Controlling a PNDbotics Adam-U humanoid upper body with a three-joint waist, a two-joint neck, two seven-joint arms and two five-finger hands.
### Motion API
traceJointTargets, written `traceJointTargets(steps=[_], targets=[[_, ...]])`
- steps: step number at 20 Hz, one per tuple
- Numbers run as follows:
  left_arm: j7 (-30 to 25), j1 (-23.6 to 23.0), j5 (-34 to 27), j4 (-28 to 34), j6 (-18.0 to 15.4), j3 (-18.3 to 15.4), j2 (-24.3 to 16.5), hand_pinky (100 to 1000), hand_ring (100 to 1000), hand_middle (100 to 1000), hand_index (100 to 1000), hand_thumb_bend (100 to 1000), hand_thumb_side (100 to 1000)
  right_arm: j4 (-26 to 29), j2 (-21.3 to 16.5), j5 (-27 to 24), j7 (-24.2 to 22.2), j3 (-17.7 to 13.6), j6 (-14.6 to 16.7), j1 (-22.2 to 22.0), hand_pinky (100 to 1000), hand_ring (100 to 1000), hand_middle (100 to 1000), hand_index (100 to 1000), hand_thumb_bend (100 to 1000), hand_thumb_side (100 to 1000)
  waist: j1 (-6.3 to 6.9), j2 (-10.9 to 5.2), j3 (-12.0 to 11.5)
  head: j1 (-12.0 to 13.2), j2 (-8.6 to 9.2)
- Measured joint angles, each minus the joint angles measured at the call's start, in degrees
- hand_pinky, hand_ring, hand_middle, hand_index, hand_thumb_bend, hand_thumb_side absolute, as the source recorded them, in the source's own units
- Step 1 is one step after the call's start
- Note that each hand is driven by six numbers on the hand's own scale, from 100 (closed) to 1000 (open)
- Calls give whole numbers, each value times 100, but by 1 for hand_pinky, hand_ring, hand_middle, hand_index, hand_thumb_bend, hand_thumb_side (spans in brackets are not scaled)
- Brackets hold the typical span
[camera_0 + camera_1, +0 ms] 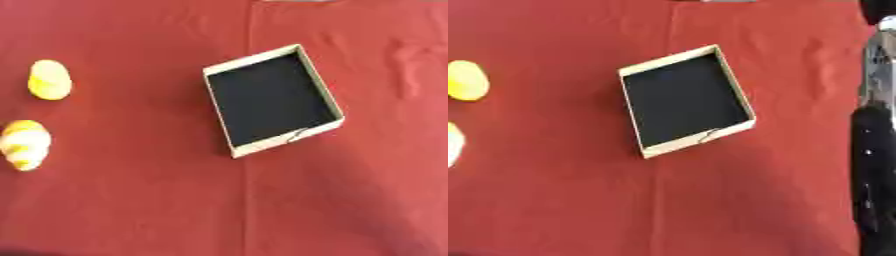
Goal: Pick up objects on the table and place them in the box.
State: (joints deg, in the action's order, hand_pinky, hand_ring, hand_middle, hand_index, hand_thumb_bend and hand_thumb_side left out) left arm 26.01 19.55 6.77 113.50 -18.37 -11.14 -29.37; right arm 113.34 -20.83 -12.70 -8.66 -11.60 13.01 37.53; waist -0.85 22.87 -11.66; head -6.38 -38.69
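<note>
A shallow cardboard box (233,148) with a black inside lies askew near the middle of the red tablecloth, and nothing shows inside it. At the far left lies a yellow, lemon-like object (49,79). Just below it rests a yellow and white striped, croissant-like object (24,144). One of my hands shows at the right edge of the right eye view.
The red cloth (131,210) covers the whole table, with a crease running down its middle. In the right eye view the cloth goes on behind my arm and gripper at the right edge.
</note>
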Motion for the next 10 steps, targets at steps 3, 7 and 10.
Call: traceJointTargets(steps=[3,7,10], targets=[[-19,-99,0,1,21,12,-108,812,787,745,904,179,672,0,0,0,8,-2,1,-27,898,977,806,885,100,651,18,-10,21,-22,-4],[-58,-331,26,4,104,70,-383,815,785,744,896,166,656,0,-1,0,15,-5,6,-45,898,976,806,885,100,650,42,-48,31,-89,-4],[-95,-626,138,4,254,89,-770,817,785,746,887,161,608,0,-11,3,17,-18,6,-80,898,976,805,885,100,649,94,-50,13,-136,-4]])
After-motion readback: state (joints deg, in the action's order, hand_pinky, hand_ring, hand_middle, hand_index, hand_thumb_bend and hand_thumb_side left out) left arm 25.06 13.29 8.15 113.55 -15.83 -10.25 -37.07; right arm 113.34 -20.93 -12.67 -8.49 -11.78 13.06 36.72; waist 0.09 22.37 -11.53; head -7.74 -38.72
